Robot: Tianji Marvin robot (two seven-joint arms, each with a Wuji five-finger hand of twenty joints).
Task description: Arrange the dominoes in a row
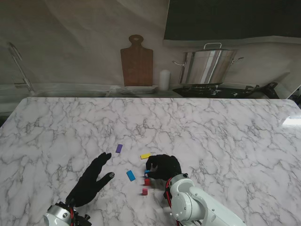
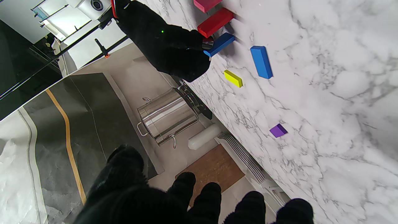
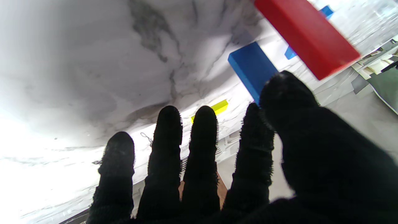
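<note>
— Nearest us, what's standing?

— A pink domino (image 1: 145, 191), then a red domino (image 1: 147, 181) just beyond it; those look like the row's start. The right hand (image 1: 163, 167) sits right behind them, thumb and forefinger pinched on a dark blue domino (image 2: 219, 44) standing next in line.

— And the left hand (image 1: 91, 180)?

— Fingers spread, holding nothing, off to the left. The light blue domino (image 1: 130, 175) lies flat between the two hands, long axis running away from us, about equally near both. The yellow domino (image 1: 146, 156) and purple domino (image 1: 119, 148) lie farther out.
</note>
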